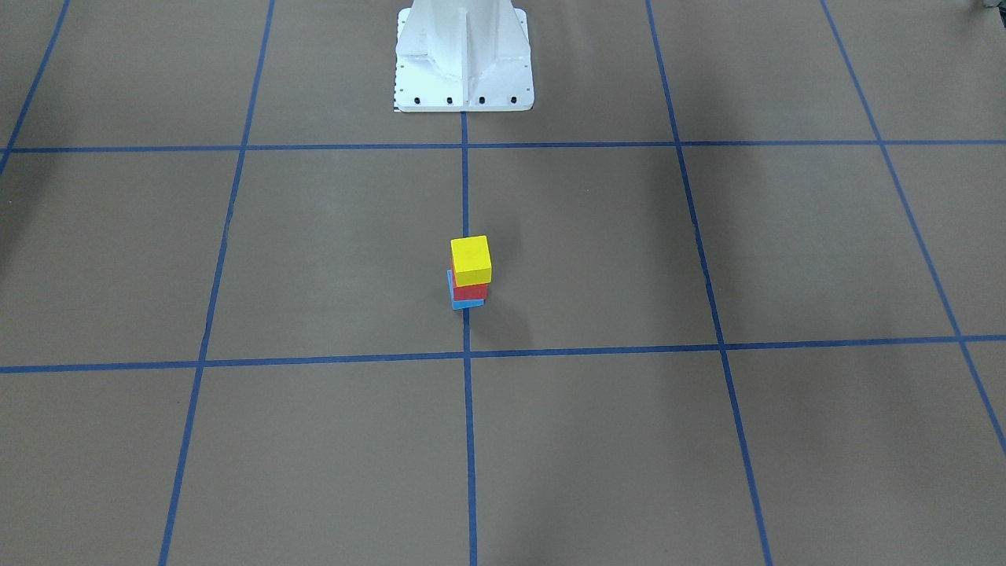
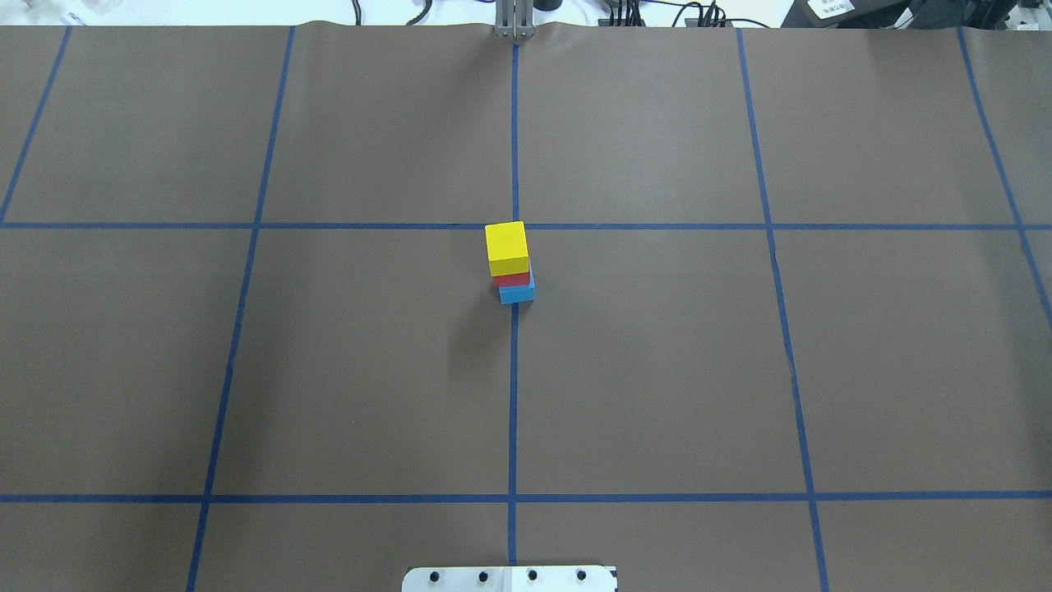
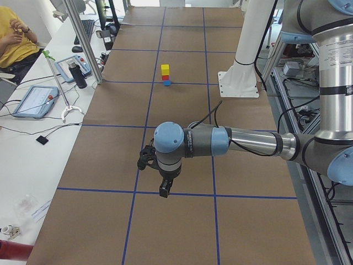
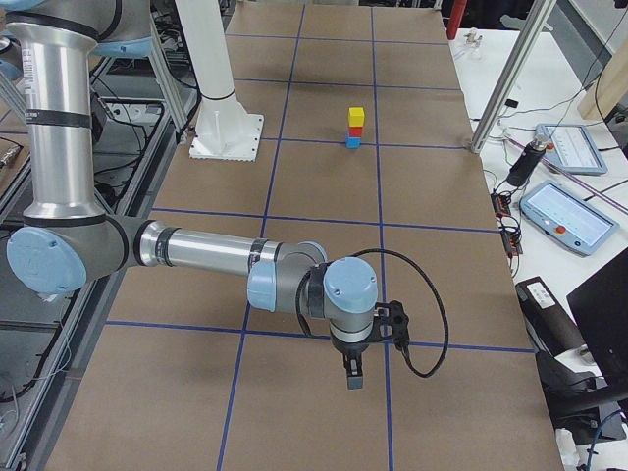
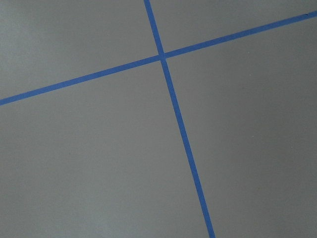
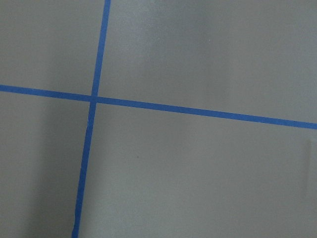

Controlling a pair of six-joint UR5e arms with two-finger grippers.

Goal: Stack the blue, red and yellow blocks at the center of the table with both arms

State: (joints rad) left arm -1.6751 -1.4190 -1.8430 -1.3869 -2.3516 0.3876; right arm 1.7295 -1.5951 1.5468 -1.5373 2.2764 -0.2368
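A yellow block [image 2: 506, 247] sits on a red block [image 2: 513, 279], which sits on a blue block [image 2: 518, 293], as one stack at the table's centre, on the middle blue tape line. The stack also shows in the front-facing view [image 1: 471, 259]. Both arms are far from it, near the table's two ends. My left gripper [image 3: 164, 190] shows only in the exterior left view, and my right gripper [image 4: 353, 378] only in the exterior right view. Both point down over bare table, and I cannot tell whether they are open or shut. The wrist views show only paper and tape lines.
The white robot base [image 1: 464, 63] stands at the table's robot-side edge. An operator in yellow [image 3: 16, 38] sits at a side bench with tablets [image 3: 36, 101]. Tablets [image 4: 569, 216], cables and a metal post [image 4: 510, 78] line the same bench.
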